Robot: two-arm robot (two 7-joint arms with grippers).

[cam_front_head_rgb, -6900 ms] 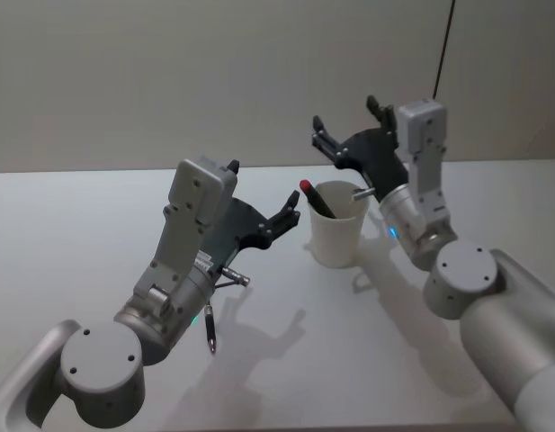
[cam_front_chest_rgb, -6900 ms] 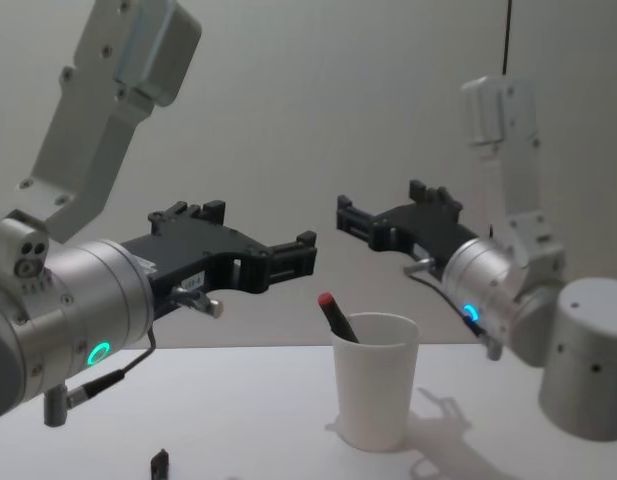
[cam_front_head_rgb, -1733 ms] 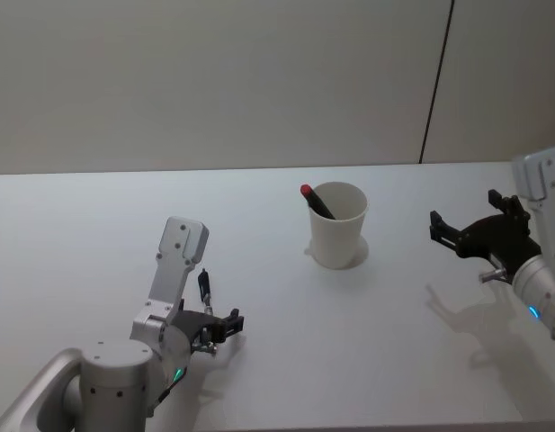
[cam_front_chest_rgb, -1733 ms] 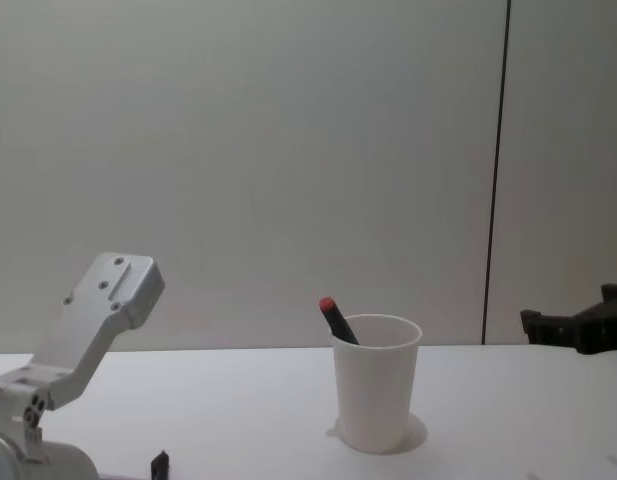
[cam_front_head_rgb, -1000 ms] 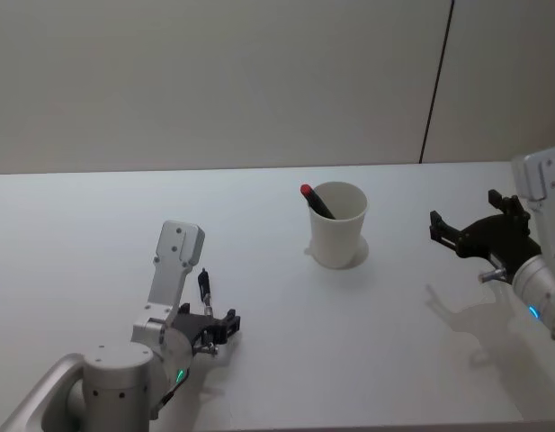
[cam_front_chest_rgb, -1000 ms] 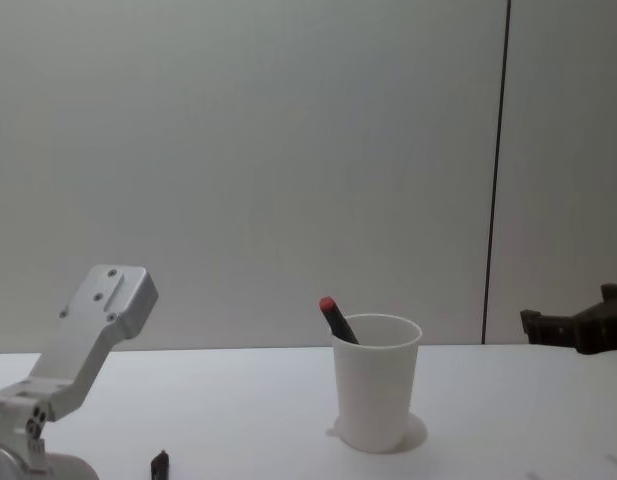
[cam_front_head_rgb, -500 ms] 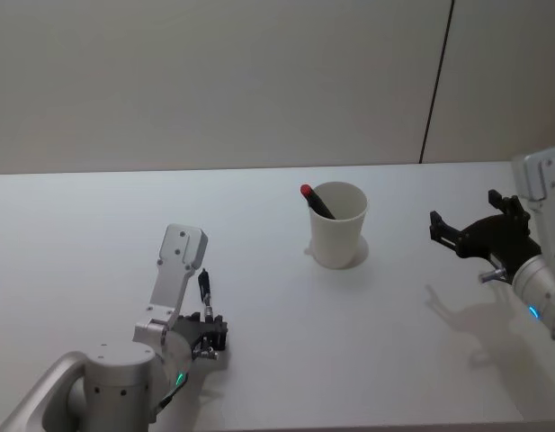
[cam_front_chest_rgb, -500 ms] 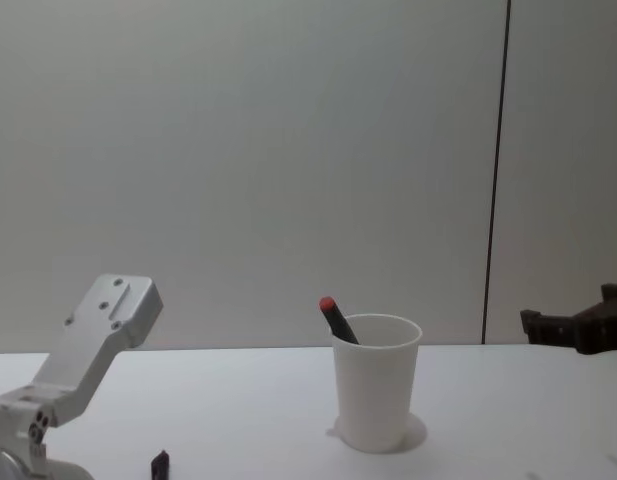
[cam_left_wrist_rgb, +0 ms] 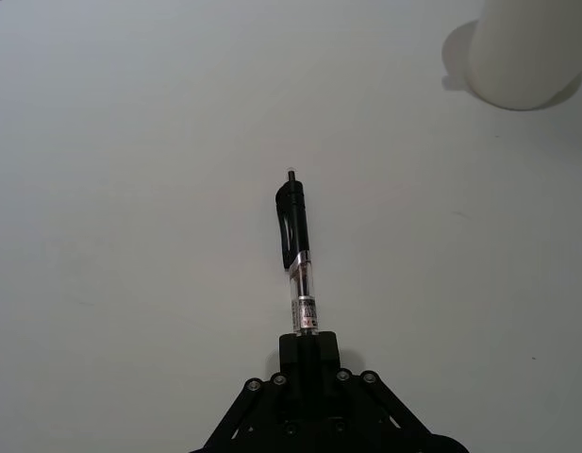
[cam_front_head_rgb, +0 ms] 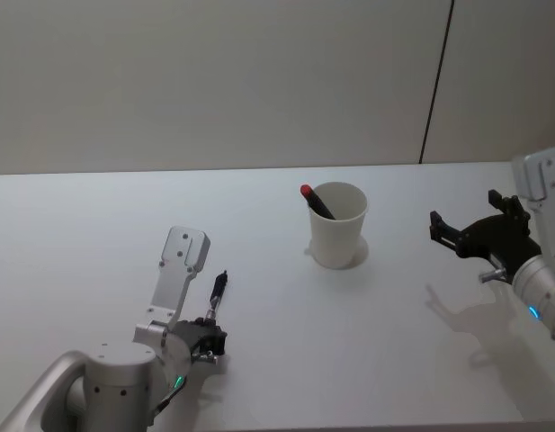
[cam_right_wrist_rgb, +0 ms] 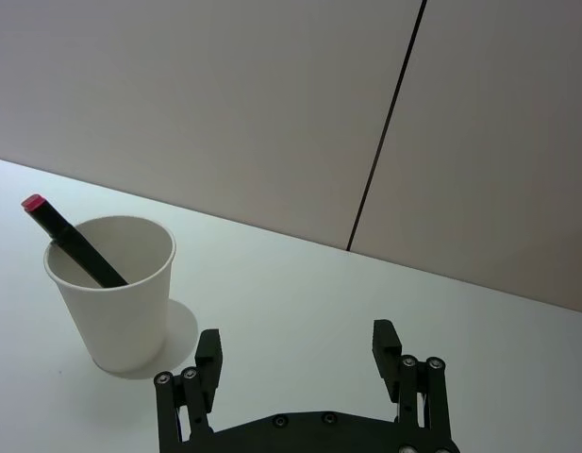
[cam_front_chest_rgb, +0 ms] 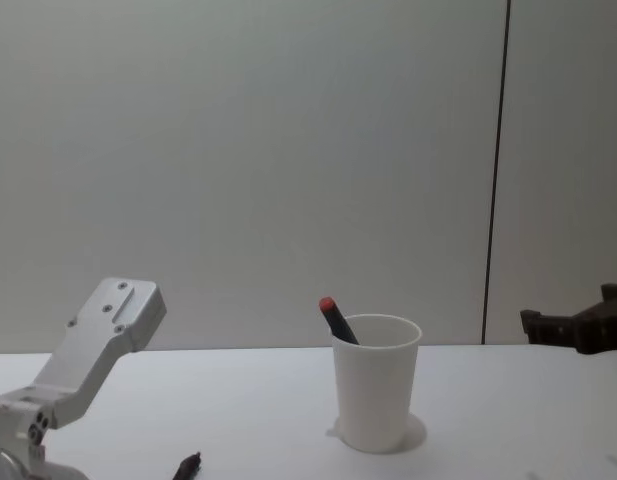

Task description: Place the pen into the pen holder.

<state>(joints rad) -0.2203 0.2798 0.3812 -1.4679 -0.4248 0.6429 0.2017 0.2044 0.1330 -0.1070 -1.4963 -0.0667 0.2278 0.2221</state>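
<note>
Pinching a black-and-clear plastic click pen [cam_left_wrist_rgb: 295,260] by one end in the clenched left gripper [cam_left_wrist_rgb: 307,338], low at the white table [cam_front_head_rgb: 97,234], probably for lifting; leaving the slim black red-tipped marker [cam_front_head_rgb: 318,202] leaning inside the white paper cup [cam_front_head_rgb: 338,236]; holding the right gripper [cam_right_wrist_rgb: 298,344] spread, empty, aside.

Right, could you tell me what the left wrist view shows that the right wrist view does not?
Left wrist view, not the right: a black click pen, one end held in the shut left gripper. Right wrist view, not the left: the open right gripper, the red-tipped marker leaning in the white paper cup, and the wall behind. Both: that cup, standing on the white table.
</note>
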